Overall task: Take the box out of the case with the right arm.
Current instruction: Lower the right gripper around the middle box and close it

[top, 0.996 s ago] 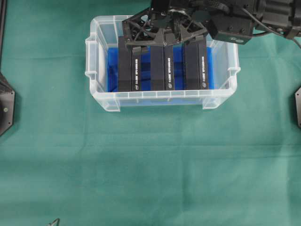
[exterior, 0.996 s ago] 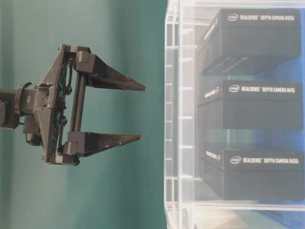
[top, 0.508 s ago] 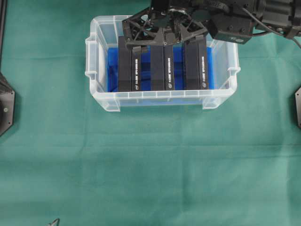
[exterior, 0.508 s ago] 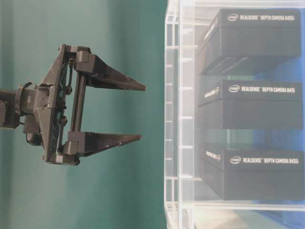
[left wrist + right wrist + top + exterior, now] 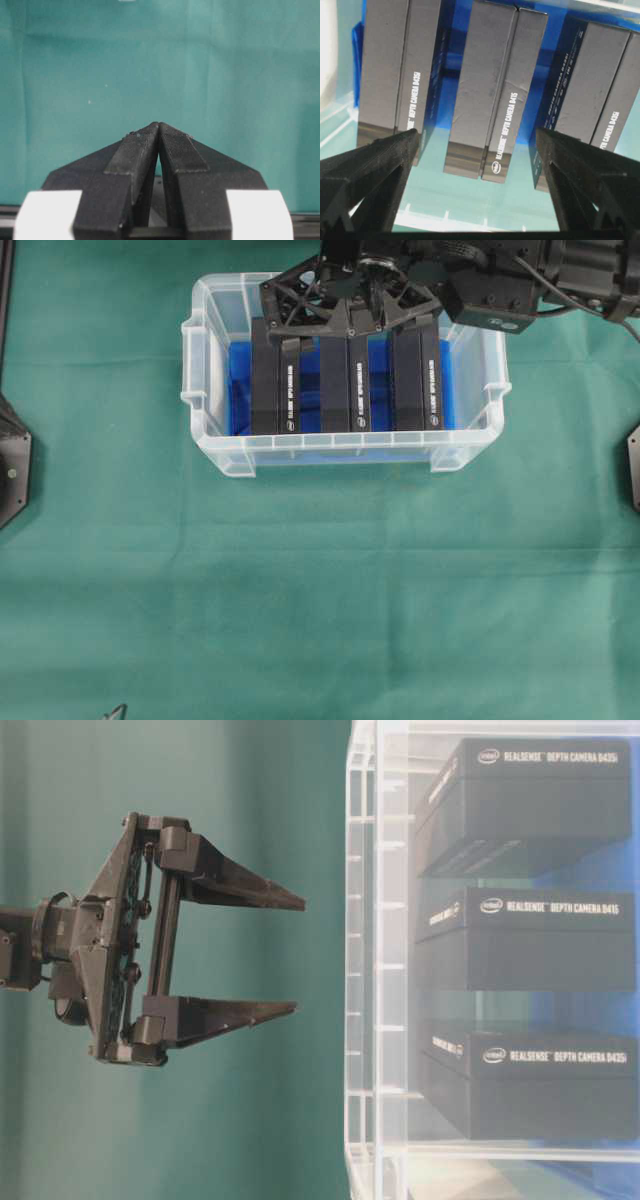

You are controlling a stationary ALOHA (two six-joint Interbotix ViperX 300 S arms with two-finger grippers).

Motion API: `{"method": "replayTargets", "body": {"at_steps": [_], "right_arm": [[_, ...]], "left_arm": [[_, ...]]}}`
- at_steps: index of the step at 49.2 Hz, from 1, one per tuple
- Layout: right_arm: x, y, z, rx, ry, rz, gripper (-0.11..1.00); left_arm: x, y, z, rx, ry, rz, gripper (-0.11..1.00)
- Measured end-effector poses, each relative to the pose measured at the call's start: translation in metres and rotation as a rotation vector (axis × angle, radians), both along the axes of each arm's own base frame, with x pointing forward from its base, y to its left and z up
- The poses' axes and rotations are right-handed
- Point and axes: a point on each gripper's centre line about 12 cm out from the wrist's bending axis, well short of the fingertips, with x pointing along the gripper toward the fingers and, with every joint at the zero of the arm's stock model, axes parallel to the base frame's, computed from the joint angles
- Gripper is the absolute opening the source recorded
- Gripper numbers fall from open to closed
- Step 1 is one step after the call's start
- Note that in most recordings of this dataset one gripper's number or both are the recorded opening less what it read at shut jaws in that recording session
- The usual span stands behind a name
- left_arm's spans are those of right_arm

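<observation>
The clear case [image 5: 340,448] lies on the green cloth, lined in blue, with three black boxes standing on edge in it: left [image 5: 272,380], middle [image 5: 345,385] and right [image 5: 415,380]. Over the case's far side hangs my right gripper [image 5: 350,330], open wide with nothing between its fingers. In the table-level view the right gripper [image 5: 297,957] points at the case [image 5: 365,970], its tips a short way outside the rim. The right wrist view shows the right gripper [image 5: 477,132] straddling the middle box [image 5: 490,90] without touching it. My left gripper [image 5: 158,125] is shut on nothing over bare cloth.
Black arm bases sit at the left edge [image 5: 10,470] and right edge [image 5: 633,470] of the overhead view. The right arm's boom [image 5: 560,270] crosses the top right corner. Green cloth [image 5: 320,600] stretches in front of the case.
</observation>
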Motion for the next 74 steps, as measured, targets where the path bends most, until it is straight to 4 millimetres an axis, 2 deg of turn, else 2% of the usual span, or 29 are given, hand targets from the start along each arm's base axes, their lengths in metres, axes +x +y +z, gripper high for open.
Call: {"method": "replayTargets", "body": {"at_steps": [13, 21, 29, 41, 52, 64, 74], "right_arm": [[0.001, 0.000, -0.002, 0.001, 0.003, 0.000, 0.95], [0.002, 0.000, -0.011, 0.006, 0.026, 0.002, 0.95], [-0.002, 0.000, -0.029, 0.013, 0.062, -0.006, 0.95], [0.001, -0.005, -0.058, 0.018, 0.024, -0.009, 0.95], [0.004, -0.009, -0.095, 0.046, 0.027, -0.026, 0.95], [0.008, -0.005, -0.127, 0.089, 0.044, -0.027, 0.95], [0.008, -0.003, -0.131, 0.107, 0.045, -0.036, 0.95]], "left_arm": [[0.000, 0.000, 0.000, -0.002, -0.001, 0.000, 0.02], [0.000, 0.000, 0.001, -0.002, -0.001, 0.000, 0.02], [0.000, 0.000, 0.000, 0.000, -0.002, 0.000, 0.02], [0.000, 0.000, 0.001, 0.000, -0.002, 0.000, 0.02], [0.000, 0.000, 0.000, -0.001, 0.000, 0.001, 0.02], [0.000, 0.000, 0.000, -0.001, 0.002, 0.001, 0.02], [0.000, 0.000, 0.000, -0.001, 0.002, 0.001, 0.02]]}}
